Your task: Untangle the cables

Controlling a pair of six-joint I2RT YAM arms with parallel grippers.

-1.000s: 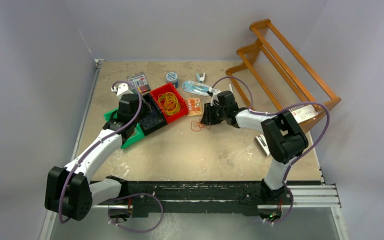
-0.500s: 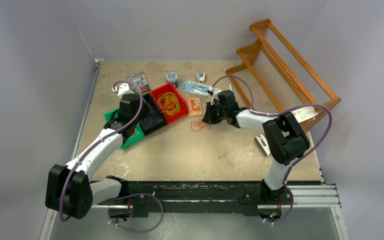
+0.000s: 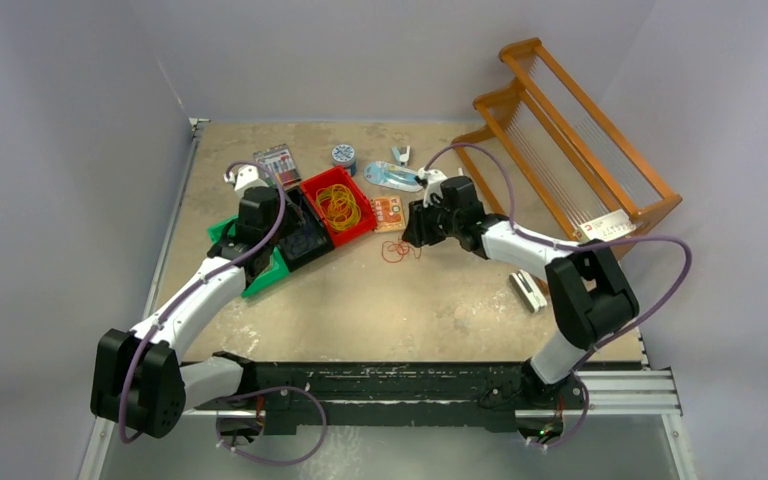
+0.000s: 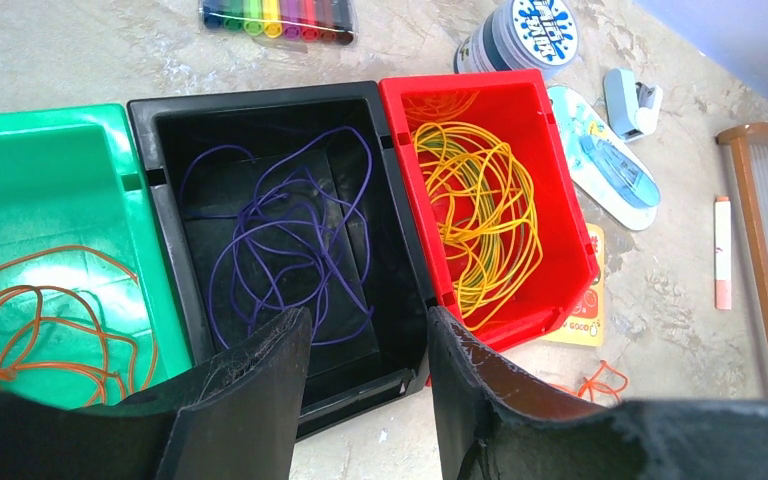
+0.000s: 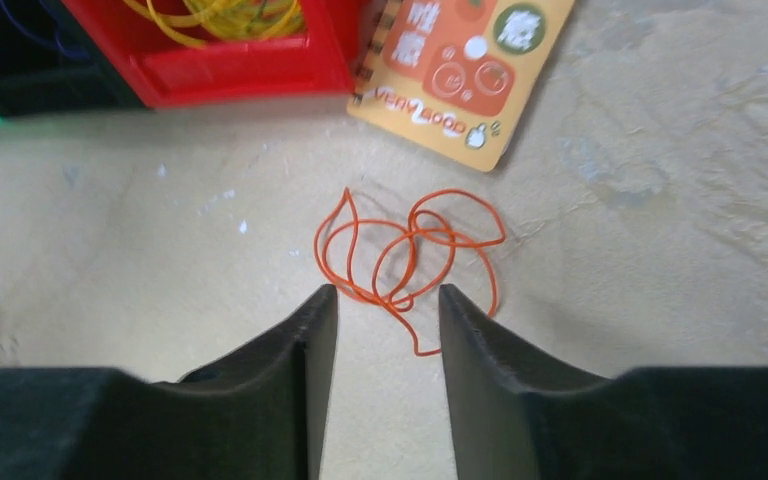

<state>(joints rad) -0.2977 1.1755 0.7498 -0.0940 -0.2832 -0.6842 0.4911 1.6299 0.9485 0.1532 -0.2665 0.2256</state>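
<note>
My left claw (image 4: 365, 325) hangs spread over the black bin (image 4: 160, 110) of purple cables (image 4: 280, 240). My right claw (image 5: 385, 300), spread too, hovers over a loose orange cable (image 5: 410, 245) on the table (image 5: 660, 300). Next I should drop, pinch it, and carry it left to the green bin (image 4: 50, 170).

Bright, even light pours down over the pale counter (image 3: 410, 310), and the shadows under both arms come out soft and faint. The overhead view is a touch soft, with fine detail smeared. On the left wrist view there's a pale sheen on the floor of the green bin (image 4: 50, 180), the black bin (image 4: 250, 97) swallows the light, and the left jaws blur along the bottom edge. On the right wrist view the orange cable (image 5: 405, 255) is crisp and the right jaws are fuzzy up close. The red bin (image 5: 240, 75) is soft at the top, a dim band of shadow beneath it.
</note>
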